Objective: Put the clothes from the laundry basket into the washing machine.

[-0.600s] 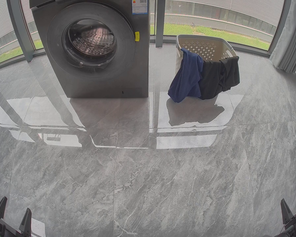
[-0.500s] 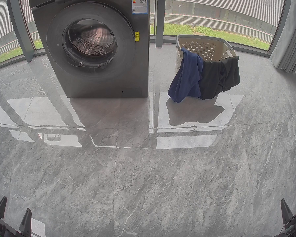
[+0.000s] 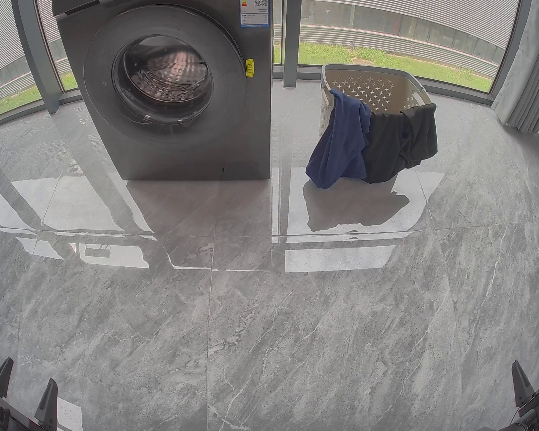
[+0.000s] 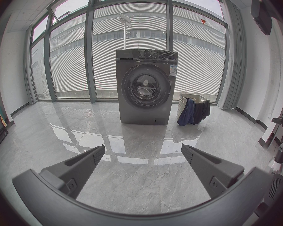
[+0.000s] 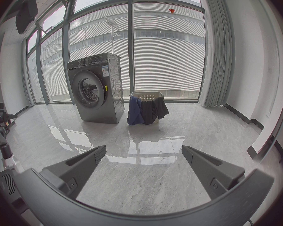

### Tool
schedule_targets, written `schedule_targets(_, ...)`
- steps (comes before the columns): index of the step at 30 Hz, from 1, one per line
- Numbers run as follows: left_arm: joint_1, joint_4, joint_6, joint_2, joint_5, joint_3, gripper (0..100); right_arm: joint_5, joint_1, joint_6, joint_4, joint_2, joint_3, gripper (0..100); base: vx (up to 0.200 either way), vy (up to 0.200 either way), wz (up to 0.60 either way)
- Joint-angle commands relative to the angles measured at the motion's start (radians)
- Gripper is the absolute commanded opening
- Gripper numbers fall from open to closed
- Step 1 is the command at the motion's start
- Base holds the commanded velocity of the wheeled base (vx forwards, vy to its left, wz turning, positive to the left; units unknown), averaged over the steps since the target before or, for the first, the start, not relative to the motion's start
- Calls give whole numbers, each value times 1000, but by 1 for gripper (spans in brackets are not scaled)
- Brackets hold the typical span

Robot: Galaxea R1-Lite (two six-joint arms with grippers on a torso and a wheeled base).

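Left gripper: jaws apart, empty.
Right gripper: jaws apart, empty.
Clothes: draped over laundry basket, well ahead of both.

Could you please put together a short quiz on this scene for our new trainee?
1. True or false: the blue garment lies inside the washing machine.
2. Multiple choice: seen from the robot, the laundry basket stands A) to the machine's left, B) to the machine's right, C) on top of the machine.
3. Fill in: the left end effector and the right end effector are both ____ and hold nothing.
Key: 1 false, it hangs over the basket's front rim beside the black garment; 2 B; 3 open.
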Motion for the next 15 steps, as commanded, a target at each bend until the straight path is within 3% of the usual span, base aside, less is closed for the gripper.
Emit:
schedule_targets(1, 1, 0, 0, -17, 0, 16, 100, 1, 0, 0, 0, -10, 18, 100, 200, 0, 0)
schedule_targets(15, 1, 0, -6, -17, 1, 16, 100, 1, 0, 1, 0, -10, 18, 100, 200, 0, 0)
